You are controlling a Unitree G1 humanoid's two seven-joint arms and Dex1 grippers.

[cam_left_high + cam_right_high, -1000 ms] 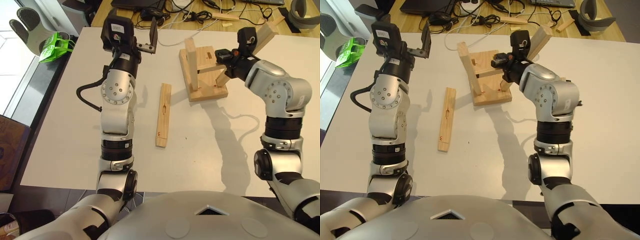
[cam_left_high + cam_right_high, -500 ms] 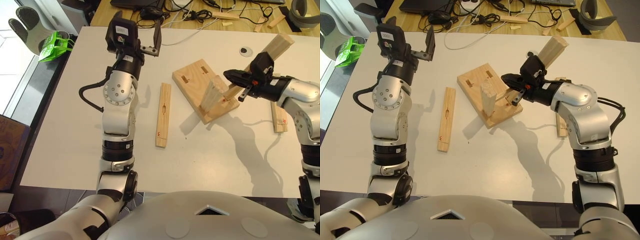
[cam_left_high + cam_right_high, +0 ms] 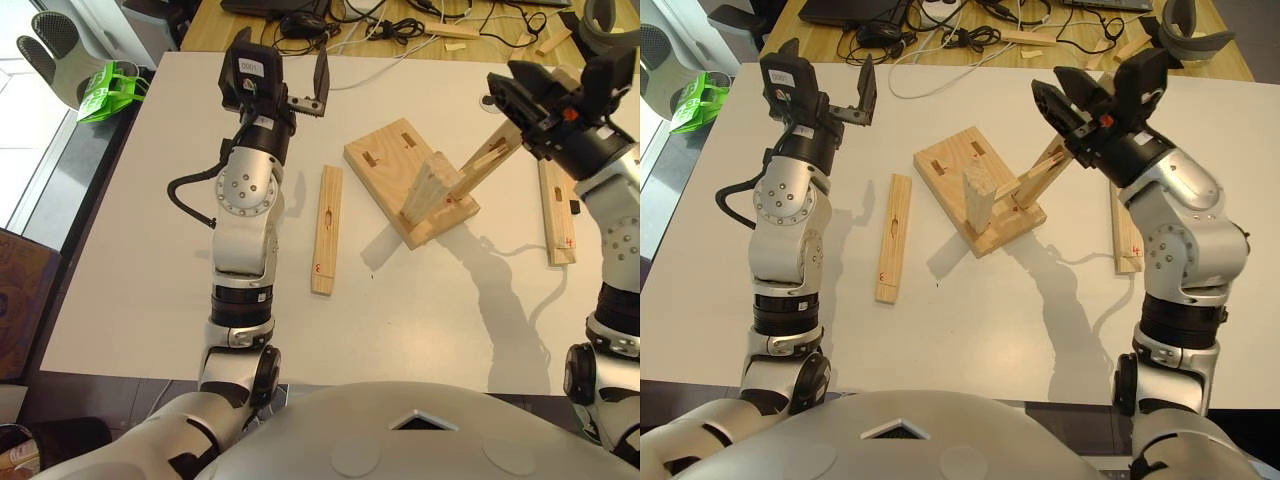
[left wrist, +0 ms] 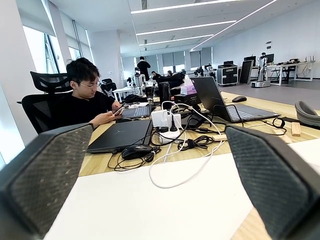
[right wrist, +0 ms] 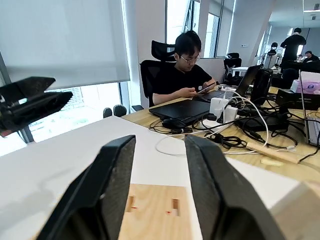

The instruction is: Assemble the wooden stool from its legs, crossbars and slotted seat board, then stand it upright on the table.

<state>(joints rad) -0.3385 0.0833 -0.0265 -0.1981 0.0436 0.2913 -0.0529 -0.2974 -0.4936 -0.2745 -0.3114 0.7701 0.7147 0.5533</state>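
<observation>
Nearest the robot, left of the pale rectangular wooden seat board (image 3: 385, 165), a long pale wooden bar (image 3: 326, 230) with a narrow slot in its face lies flat on the white table (image 3: 130, 260), clear of the board. Right of the board a 2nd pale wooden bar (image 3: 556, 215) also lies flat and apart from it.

The seat board rests flat on the table, turned at an angle, with 2 small slots showing near its far edge. A square wooden upright leg (image 3: 428, 190) stands from its near part. Beside it a slimmer leaning leg (image 3: 488, 160) rises from the board's right corner, slanting up and to the right.

Above the top of that leaning leg hangs the right gripper (image 3: 560, 85), its 2 black fingers partly open and holding nothing. Whether a finger touches the leg's tip is hard to judge.

Left of the board and raised above the table, the left gripper (image 4: 160, 170) has its pads far apart and empty.

Beyond the board, past the table's far edge, a wooden desk (image 3: 210, 25) carries tangled cables (image 3: 400, 25) and a dark laptop (image 4: 122, 135).
</observation>
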